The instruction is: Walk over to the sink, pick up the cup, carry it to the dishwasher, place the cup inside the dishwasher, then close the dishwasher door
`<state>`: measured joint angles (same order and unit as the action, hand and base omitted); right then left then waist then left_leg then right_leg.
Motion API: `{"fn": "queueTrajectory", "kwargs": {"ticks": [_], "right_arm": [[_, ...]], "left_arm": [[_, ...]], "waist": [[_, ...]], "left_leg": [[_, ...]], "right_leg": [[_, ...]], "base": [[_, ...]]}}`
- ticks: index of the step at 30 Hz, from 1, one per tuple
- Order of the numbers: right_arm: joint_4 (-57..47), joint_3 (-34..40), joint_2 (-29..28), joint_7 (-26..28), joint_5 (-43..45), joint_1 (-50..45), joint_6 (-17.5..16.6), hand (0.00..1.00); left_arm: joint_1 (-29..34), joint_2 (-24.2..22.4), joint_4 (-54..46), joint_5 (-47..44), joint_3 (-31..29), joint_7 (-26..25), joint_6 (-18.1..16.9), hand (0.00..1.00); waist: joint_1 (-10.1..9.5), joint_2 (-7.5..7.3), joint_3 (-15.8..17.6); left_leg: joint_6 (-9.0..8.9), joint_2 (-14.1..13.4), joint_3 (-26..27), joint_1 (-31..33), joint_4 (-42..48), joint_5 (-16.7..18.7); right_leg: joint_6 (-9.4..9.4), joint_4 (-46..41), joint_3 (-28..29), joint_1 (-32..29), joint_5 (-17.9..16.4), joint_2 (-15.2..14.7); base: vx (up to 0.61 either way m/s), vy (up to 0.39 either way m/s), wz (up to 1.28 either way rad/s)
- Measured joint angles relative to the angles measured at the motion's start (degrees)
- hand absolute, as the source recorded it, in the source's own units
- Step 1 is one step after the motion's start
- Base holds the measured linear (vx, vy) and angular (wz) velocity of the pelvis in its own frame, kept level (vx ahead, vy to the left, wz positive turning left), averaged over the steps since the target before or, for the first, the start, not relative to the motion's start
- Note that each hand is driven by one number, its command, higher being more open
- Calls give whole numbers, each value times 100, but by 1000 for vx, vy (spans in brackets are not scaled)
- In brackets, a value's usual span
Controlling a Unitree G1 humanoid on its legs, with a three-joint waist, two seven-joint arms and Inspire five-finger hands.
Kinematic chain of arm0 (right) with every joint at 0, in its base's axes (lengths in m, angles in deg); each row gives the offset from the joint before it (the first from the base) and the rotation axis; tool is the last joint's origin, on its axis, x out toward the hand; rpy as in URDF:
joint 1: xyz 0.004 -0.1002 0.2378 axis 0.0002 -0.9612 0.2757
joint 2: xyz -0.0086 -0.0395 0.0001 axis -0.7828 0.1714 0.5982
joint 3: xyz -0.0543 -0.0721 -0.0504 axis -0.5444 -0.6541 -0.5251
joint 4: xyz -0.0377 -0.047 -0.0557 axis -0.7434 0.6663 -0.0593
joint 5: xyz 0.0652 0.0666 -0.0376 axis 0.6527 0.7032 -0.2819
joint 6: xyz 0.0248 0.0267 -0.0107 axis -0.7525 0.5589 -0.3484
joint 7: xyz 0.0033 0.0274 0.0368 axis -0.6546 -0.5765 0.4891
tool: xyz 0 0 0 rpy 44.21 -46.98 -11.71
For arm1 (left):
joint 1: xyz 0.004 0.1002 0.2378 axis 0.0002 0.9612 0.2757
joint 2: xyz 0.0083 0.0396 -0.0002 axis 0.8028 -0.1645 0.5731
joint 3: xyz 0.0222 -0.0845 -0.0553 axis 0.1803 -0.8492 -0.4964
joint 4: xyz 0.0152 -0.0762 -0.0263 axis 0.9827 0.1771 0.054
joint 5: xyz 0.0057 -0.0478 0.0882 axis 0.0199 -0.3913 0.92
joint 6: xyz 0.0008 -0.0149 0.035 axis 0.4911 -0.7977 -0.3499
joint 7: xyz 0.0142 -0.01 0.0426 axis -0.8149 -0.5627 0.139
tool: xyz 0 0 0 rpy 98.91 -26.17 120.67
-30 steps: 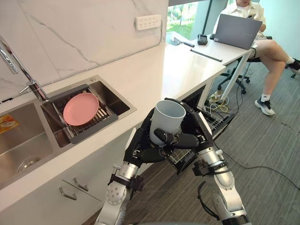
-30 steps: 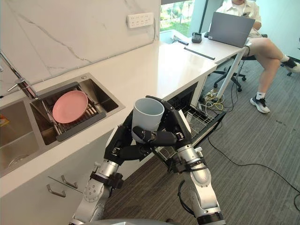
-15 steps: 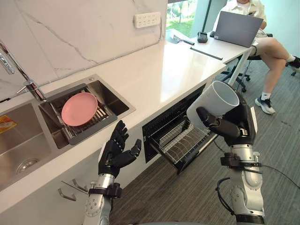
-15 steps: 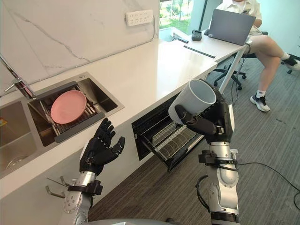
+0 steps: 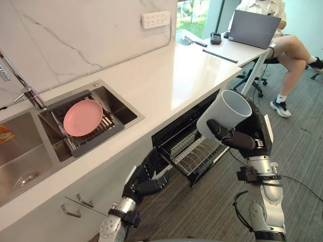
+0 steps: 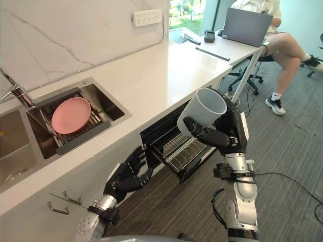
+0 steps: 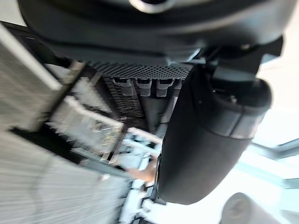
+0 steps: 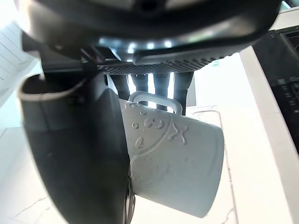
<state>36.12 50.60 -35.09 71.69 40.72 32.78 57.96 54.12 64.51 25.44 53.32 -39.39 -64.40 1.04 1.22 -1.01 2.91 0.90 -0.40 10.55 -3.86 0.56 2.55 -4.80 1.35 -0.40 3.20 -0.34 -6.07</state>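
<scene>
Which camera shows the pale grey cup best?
The left eye view: the whole pale grey cup shows, tilted, mouth open, in the right hand. The right eye view shows the same. The right wrist view shows its patterned side and handle close up.

bright daylight pours in from the window (image 5: pixel 194 15) at one o'clock, laying pale glare across the countertop (image 5: pixel 192 70); the dishwasher (image 5: pixel 174 135) cavity below sits in shadow.

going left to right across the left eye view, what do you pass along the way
faucet → pink plate → left hand → cup → person's leg
</scene>
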Motion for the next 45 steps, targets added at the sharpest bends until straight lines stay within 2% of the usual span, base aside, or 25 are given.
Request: {"fn": "queueTrajectory", "kwargs": {"ticks": [7,11,14,18,24,31,36,39,42,45], "right_arm": [[772,-138,-2,45,-17,-238,143,0],[1029,-181,-4,53,-81,-319,173,0],[1155,-180,-5,76,-194,-354,174,0],[1238,-177,-6,81,-319,-385,190,0],[1531,-180,30,121,-1036,-381,237,0],[2226,-279,497,133,-1574,-127,518,0],[2839,-369,807,-80,-2046,485,664,0],[3299,-521,1090,-377,-2301,1046,687,0],[3658,-623,1277,-629,-2318,1747,694,0],[4067,-696,1525,-794,-2349,2652,692,0]], "left_arm": [[-13,78,1350,219,-62,-414,119,100],[-8,58,2309,447,-533,-752,115,100],[15,54,2678,460,-912,-902,101,100],[69,39,2750,551,-1108,-1024,-1,100],[56,-22,2970,590,-1282,-1089,-94,100],[-36,1,3360,586,-1480,-1080,-112,100],[-36,111,3460,616,-1482,-1066,-71,100],[-140,199,3446,616,-1482,-989,9,100],[-355,262,3357,584,-1542,-914,74,100],[-665,307,3241,536,-1521,-844,93,100]], "waist": [[38,24,-14],[31,28,-17],[18,27,-16],[-22,27,-16],[-37,11,-7],[-145,-30,128],[-220,-105,369],[-353,-136,578],[-496,-215,966],[-553,-204,1398]], "left_leg": [[1,6,5,-4,9,-3],[-1,8,1,-21,15,-11],[1,15,-23,-42,15,-22],[3,27,-49,-78,12,-35],[4,48,-120,-147,-19,-78],[-1,65,-168,-222,-50,-107],[0,57,-287,-52,99,-89],[6,28,-364,420,591,64],[6,-73,-454,972,1088,203],[19,-118,-494,1493,1421,245]], "right_leg": [[-8,-1,5,2,6,-3],[-15,-1,2,24,13,-5],[-17,1,-20,63,15,-10],[-20,0,-46,109,17,-20],[-22,1,-114,184,18,-30],[-22,12,-170,259,16,-30],[-25,-5,-314,209,3,-52],[-26,-64,-370,-21,49,-34],[-8,-58,-437,-291,160,24],[-7,-43,-459,-631,299,48]], "base": [[0,0,0],[0,0,0],[0,0,3],[-4,-1,3],[-32,-11,6],[-38,-13,3],[-34,-18,13],[-52,-5,13],[-87,-5,13],[-108,15,6]]}}
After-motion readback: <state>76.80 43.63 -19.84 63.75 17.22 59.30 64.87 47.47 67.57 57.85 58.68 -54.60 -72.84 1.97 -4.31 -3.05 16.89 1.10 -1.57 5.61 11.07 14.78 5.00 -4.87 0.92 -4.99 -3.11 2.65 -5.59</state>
